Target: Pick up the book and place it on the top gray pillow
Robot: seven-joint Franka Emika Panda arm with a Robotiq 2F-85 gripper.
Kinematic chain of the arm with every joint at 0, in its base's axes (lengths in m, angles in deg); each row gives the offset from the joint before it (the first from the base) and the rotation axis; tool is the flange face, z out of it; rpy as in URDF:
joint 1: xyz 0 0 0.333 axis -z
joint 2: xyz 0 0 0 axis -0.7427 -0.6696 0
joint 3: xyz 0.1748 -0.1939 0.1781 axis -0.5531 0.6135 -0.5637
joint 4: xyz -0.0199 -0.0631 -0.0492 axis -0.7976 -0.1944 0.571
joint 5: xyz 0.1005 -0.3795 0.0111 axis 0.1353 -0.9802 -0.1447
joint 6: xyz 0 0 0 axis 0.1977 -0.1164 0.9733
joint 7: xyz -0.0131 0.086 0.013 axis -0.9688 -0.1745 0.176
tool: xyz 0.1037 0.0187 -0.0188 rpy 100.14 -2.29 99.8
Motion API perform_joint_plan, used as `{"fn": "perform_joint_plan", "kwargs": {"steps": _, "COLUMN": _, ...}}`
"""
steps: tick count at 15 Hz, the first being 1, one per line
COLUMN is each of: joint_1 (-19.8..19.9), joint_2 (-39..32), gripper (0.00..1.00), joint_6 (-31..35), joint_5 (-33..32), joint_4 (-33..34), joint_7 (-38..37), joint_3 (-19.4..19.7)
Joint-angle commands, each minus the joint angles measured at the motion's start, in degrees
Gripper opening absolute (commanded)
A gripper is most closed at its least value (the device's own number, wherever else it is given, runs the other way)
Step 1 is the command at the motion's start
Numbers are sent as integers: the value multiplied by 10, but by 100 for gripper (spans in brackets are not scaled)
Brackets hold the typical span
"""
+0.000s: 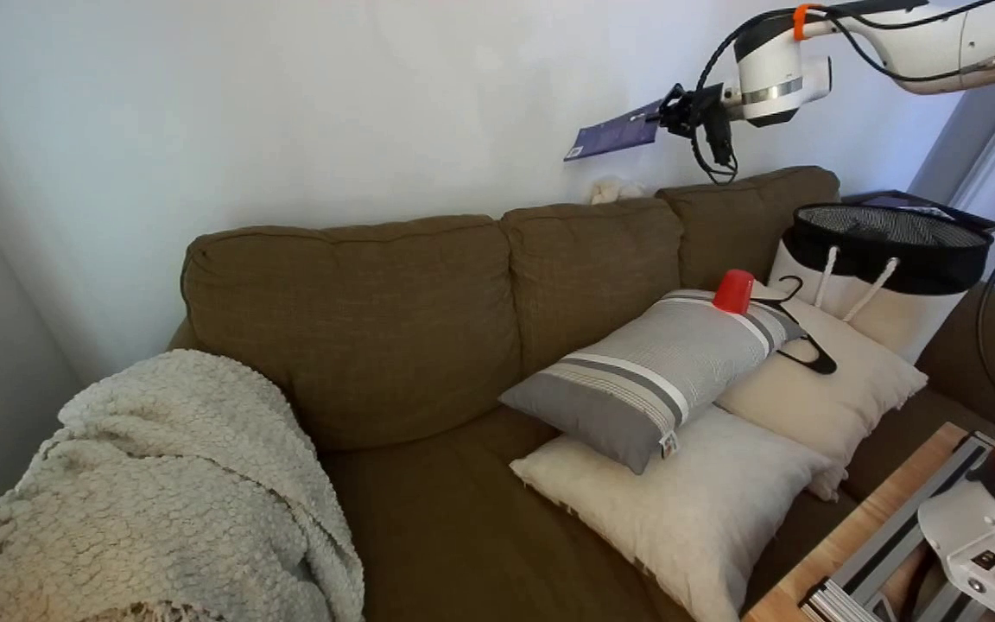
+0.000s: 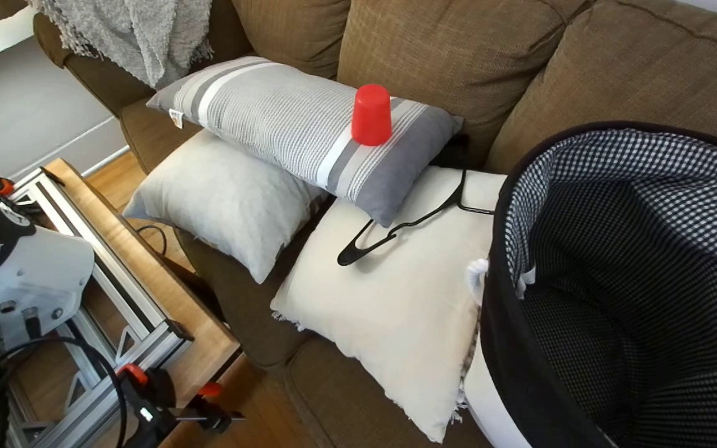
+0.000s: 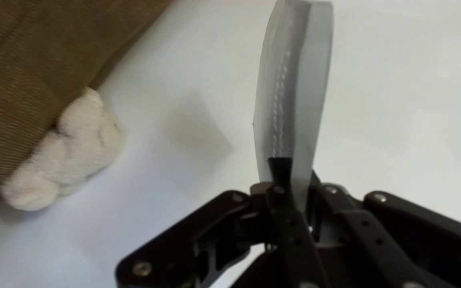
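Observation:
My gripper point(image 1: 660, 115) is shut on one end of the blue-purple book point(image 1: 611, 136), high in front of the wall and above the sofa back. The book sticks out sideways from the fingers, with a pale patch at its far corner. In the wrist view the book point(image 3: 312, 80) shows nearly edge-on, rising from between the fingertips point(image 3: 299, 176). The striped gray pillow point(image 1: 653, 363) lies well below the gripper, on top of cream-white pillows; it also shows in an exterior view point(image 2: 284, 118). The book and gripper are out of view there.
A red cup point(image 2: 371, 115) stands upside down on the gray pillow's end. A black hanger point(image 2: 365, 249) lies on a cream pillow point(image 2: 383, 298). A tall black-rimmed basket point(image 1: 895, 272) stands beside it. A plush thing point(image 3: 78, 140) sits behind the sofa back point(image 1: 351, 328). A fleecy blanket point(image 1: 178, 484) covers the far end.

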Motion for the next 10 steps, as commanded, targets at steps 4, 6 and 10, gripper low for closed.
{"fn": "perform_joint_plan", "kwargs": {"steps": 4, "joint_1": 109, "joint_2": 122, "gripper": 3, "joint_6": 134, "joint_5": 103, "joint_4": -243, "joint_7": 4, "joint_3": -10}}
{"fn": "perform_joint_plan", "kwargs": {"steps": 6, "joint_1": 165, "joint_2": 126, "gripper": 3, "joint_6": 190, "joint_5": 128, "joint_4": -305, "joint_7": 30, "joint_3": -70}}
{"fn": "perform_joint_plan", "kwargs": {"steps": 10, "joint_1": 287, "joint_2": 80, "gripper": 3, "joint_6": 343, "joint_5": 108, "joint_4": -396, "joint_7": 16, "joint_3": -239}}
